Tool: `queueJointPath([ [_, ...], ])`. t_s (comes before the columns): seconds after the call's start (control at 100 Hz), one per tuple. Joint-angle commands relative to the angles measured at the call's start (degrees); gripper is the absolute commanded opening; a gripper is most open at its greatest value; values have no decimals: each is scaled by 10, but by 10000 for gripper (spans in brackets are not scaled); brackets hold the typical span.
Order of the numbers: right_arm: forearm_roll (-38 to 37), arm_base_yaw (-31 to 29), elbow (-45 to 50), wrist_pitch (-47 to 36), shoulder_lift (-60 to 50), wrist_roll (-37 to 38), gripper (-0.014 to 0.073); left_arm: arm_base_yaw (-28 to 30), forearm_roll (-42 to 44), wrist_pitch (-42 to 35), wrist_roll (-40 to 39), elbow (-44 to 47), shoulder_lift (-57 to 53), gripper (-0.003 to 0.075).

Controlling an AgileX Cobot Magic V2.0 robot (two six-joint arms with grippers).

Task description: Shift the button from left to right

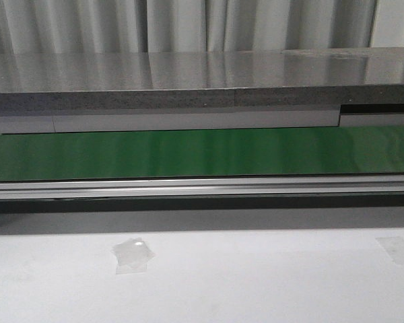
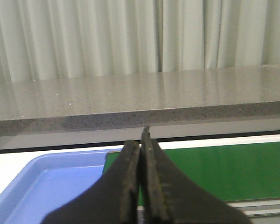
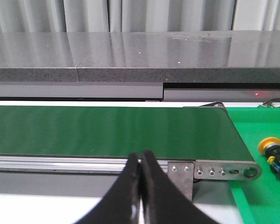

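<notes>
The button (image 3: 274, 153), with a round yellow head and a black body, lies on a green tray (image 3: 256, 196) past the right end of the green conveyor belt (image 3: 107, 130); it shows only in the right wrist view. My right gripper (image 3: 141, 157) is shut and empty, near the belt's front rail and left of the button. My left gripper (image 2: 141, 140) is shut and empty, over the edge between a blue tray (image 2: 51, 186) and the belt's left end (image 2: 224, 168). Neither gripper shows in the front view.
A grey stone shelf (image 1: 202, 84) runs behind the belt (image 1: 202, 151), with curtains behind it. An aluminium rail (image 1: 202, 186) edges the belt's front. A clear plastic scrap (image 1: 132, 256) and a tape piece (image 1: 397, 249) lie on the white table.
</notes>
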Motion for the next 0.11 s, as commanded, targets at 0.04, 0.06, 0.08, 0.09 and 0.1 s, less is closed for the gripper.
queueJointPath([
  [0.04, -6, 0, -9, -51, -11, 0, -68, 0, -3, -48, -6, 27, -20, -20],
  [0.06, -6, 0, -9, -51, -11, 0, -68, 0, -3, -48, -6, 27, -20, -20],
  [0.08, -6, 0, -9, -51, -11, 0, -68, 0, -3, -48, -6, 27, -20, -20],
  [0.09, -6, 0, -9, -51, -11, 0, -68, 0, -3, -48, -6, 27, -20, -20],
  [0.1, -6, 0, -9, -51, -11, 0, -68, 0, -3, -48, -6, 27, -20, -20],
])
